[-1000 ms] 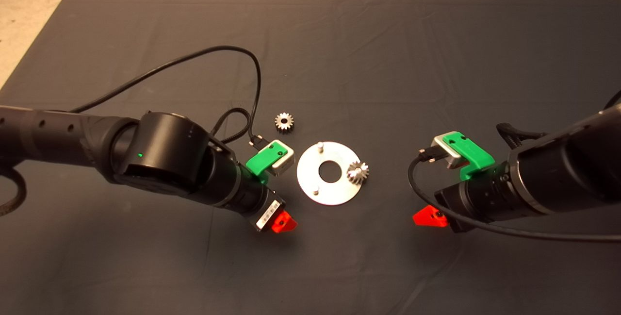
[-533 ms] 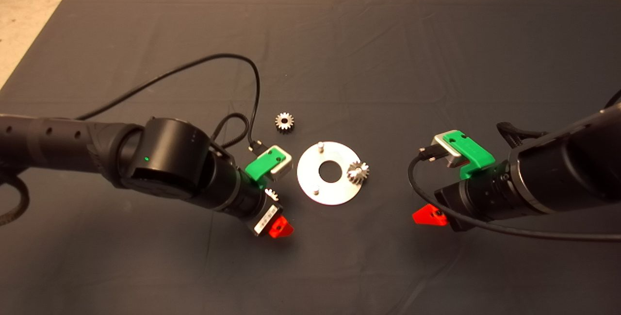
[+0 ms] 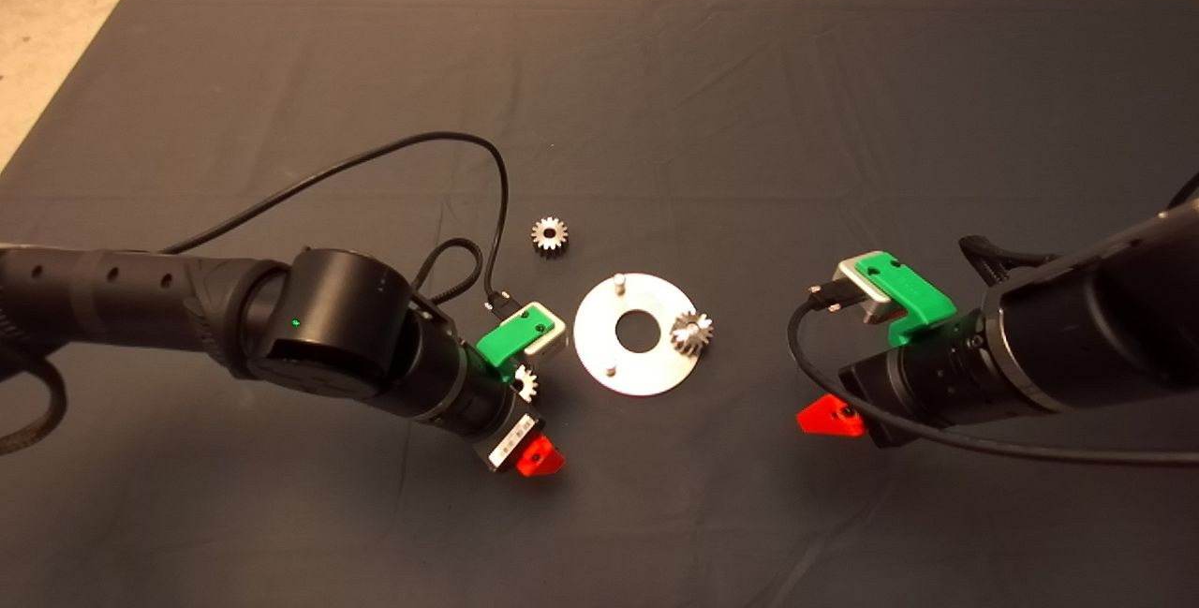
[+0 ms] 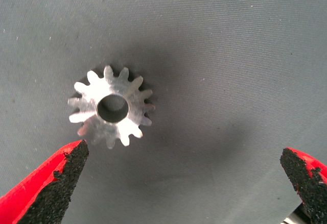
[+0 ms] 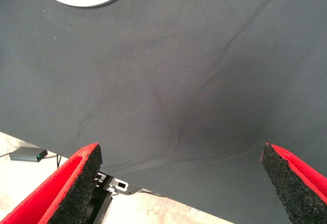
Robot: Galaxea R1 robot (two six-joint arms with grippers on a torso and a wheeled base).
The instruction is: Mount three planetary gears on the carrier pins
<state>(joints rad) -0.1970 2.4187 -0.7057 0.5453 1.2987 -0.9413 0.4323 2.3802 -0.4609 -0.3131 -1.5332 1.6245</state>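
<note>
Retreating from the plate (image 3: 599, 366), the left gripper (image 4: 184, 183) now exposes a toothed steel gear (image 4: 111, 107) flat on the woven mat (image 3: 656, 102), between wide-open foam-padded fingers (image 4: 59, 175), nothing held. Right gripper (image 5: 181, 183) likewise spread, empty.

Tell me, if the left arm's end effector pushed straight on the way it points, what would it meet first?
Probably the loose gear lying on the mat. It sits just ahead of the open left end effector, nearer one finger than centred. Depth is hard to judge.
</note>
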